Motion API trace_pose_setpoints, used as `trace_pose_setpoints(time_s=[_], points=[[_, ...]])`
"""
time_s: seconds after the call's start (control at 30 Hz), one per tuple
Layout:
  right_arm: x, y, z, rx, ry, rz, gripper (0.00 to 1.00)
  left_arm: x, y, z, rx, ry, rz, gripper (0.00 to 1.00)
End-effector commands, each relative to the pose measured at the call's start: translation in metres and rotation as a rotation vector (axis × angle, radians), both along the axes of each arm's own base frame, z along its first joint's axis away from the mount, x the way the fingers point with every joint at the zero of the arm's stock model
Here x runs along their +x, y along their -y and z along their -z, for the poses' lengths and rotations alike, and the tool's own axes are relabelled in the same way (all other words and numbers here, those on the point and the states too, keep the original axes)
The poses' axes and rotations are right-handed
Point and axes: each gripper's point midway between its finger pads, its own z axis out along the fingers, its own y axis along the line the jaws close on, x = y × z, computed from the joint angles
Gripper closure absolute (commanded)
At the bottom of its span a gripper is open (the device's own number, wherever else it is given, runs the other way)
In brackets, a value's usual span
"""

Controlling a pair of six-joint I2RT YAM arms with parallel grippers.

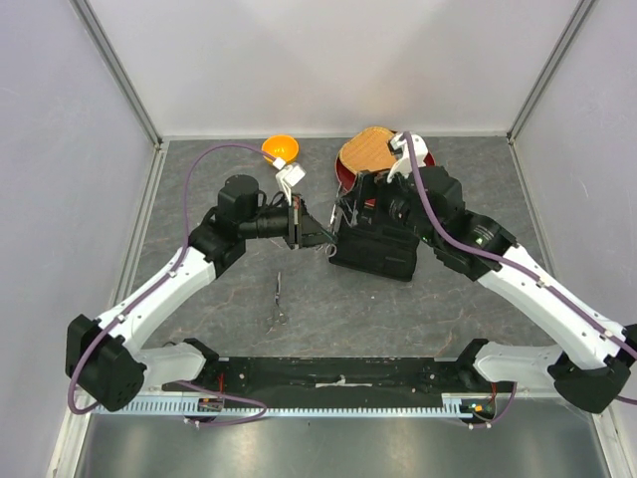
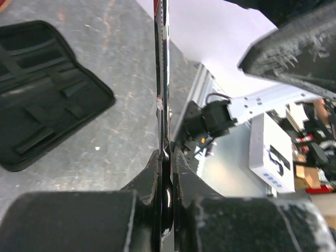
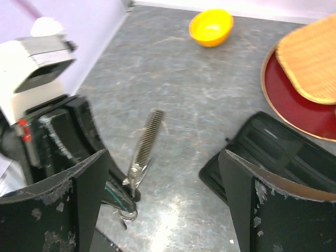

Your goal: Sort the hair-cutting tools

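My left gripper (image 1: 315, 235) is shut on silver thinning scissors (image 3: 145, 137), gripped near the pivot and held above the table. The left wrist view shows them edge-on (image 2: 162, 79) between the closed fingers (image 2: 152, 178). The toothed blade points toward the far wall. A second pair of silver scissors (image 1: 277, 302) lies flat on the table nearer the arm bases. My right gripper (image 3: 163, 181) is open and empty, hovering over the left edge of the open black zip case (image 1: 376, 251), close to the held scissors. No comb shows in any view.
An orange bowl (image 1: 281, 149) stands at the back. A red plate (image 1: 343, 177) with a woven tray (image 1: 366, 149) on it sits behind the case. The case also shows in the left wrist view (image 2: 42, 94) and the right wrist view (image 3: 283, 157).
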Motion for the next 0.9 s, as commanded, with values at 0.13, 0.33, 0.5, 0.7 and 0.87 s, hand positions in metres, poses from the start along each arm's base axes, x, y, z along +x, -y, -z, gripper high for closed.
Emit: trace_pose_setpoints(time_s=[0.13, 0.33, 0.5, 0.7, 0.87], points=[[-0.064, -0.052, -0.049, 0.146, 0.099, -0.489, 0.07, -0.063, -0.007, -0.056, -0.078, 0.081, 0.303, 0.98], [-0.085, -0.065, -0.062, 0.2, 0.091, -0.626, 0.19, -0.079, -0.013, -0.067, -0.1, 0.104, 0.362, 0.98], [-0.09, -0.066, -0.07, 0.223, 0.105, -0.653, 0.28, -0.095, -0.018, -0.071, -0.116, 0.122, 0.443, 0.98], [-0.107, -0.072, -0.066, 0.189, 0.101, -0.785, 0.34, -0.109, -0.024, -0.076, -0.12, 0.163, 0.512, 0.98], [-0.12, -0.068, -0.049, 0.09, 0.053, -0.877, 0.33, -0.116, -0.029, -0.066, -0.102, 0.149, 0.528, 0.98]])
